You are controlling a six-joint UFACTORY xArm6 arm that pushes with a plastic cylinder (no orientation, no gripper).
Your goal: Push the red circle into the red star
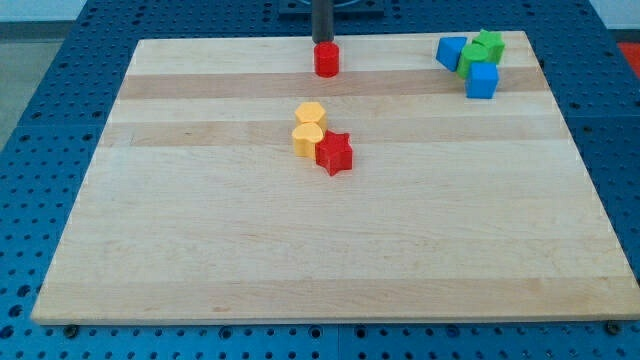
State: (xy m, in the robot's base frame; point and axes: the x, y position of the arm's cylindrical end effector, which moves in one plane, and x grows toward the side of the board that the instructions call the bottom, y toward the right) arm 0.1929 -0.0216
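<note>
Nearest, just above the frame's centre on the wooden board (200,250), the red star (335,153) touches the yellow heart-like block (308,139), and the yellow hexagon (311,113) sits just behind that. Further up, at top centre, the red circle (326,59) stands well apart from the star. My tip (323,42) rests right behind it, at the far edge; I carry no pincer, only a rod. At upper right cluster a blue cube (482,80), a blue triangular block (451,51), a green round block (471,58) and a green star (489,45).

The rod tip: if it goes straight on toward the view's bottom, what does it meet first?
My tip sits just above the red circle, so it would meet that first. Beyond lie the yellow blocks and the red star.
</note>
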